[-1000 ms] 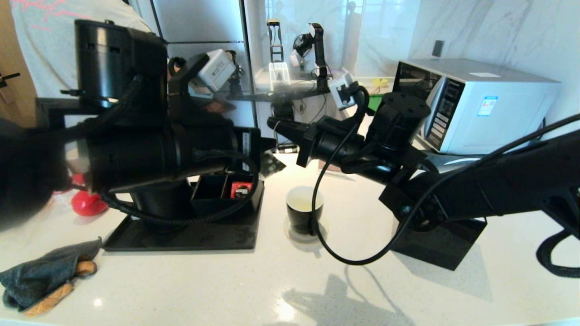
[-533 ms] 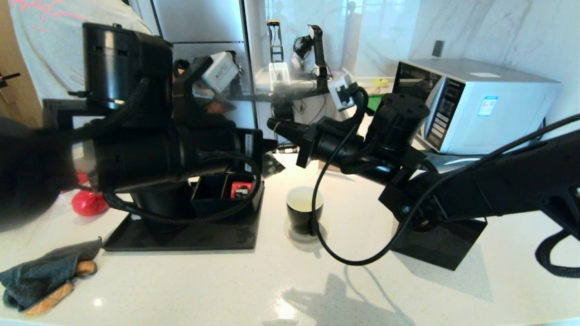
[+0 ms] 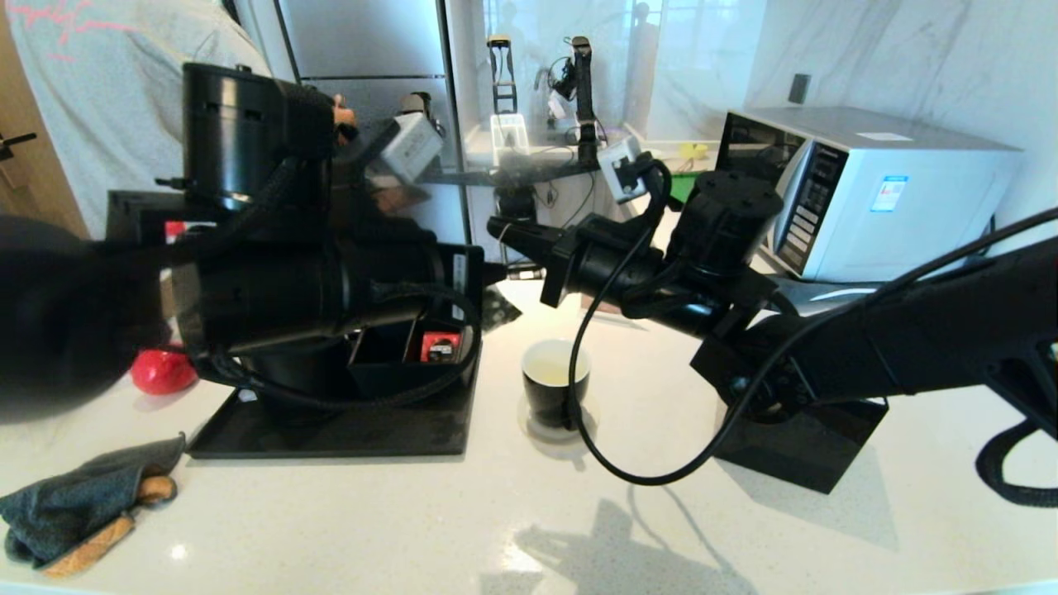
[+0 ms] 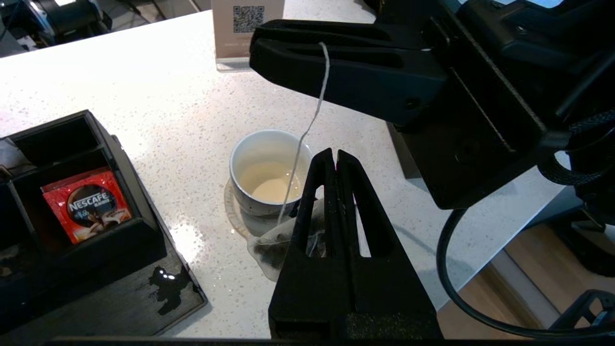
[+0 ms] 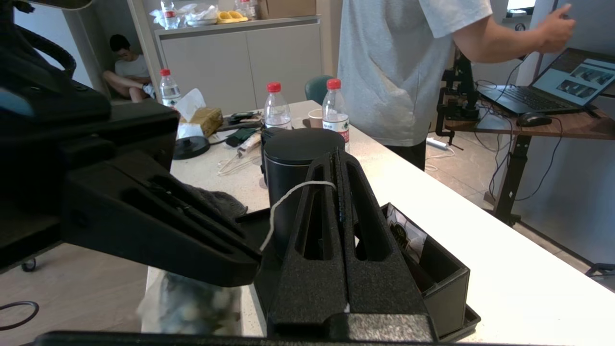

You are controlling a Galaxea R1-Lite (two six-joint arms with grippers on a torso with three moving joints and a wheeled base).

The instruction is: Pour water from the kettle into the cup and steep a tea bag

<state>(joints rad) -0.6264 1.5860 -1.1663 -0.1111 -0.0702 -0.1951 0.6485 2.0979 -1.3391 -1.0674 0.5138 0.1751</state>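
The cup (image 3: pixel 555 383), a black mug with a white inside, stands on a small pale coaster on the white counter (image 3: pixel 529 512), just beside the right edge of a black tray (image 3: pixel 331 434). Pale yellowish water (image 4: pixel 269 185) lies in its bottom.

The tea bag (image 4: pixel 274 245) hangs in the air between the two arms, above the counter and not in the cup. From the left wrist view its pouch shows beside and partly behind the left tool (image 4: pixel 335 158); its thin white string (image 4: pixel 312 115) runs up past the cup's rim to the right tool (image 4: pixel 288 53), whose jaws are pressed together on the string. The right wrist view shows the same string looped over the closed fingertips of the right tool, with the blurred pouch low down under the left tool.

The left tool has its jaws pressed together. Whether the pouch is pinched between them cannot be told, since the tool's body hides the contact.

The kettle (image 5: pixel 300 178), matte black with a flat lid, stands upright on the black tray, behind the arms. On the same tray a black compartment box holds a red Nescafe packet (image 4: pixel 89 206).

Further out, a dark cloth (image 3: pixel 83 500) lies at the counter's near left corner, a microwave (image 3: pixel 868 186) stands at the far right, and bottles with red caps (image 5: pixel 274 103) stand beyond the kettle. A person in a pale T-shirt (image 5: pixel 413 62) stands behind the counter.
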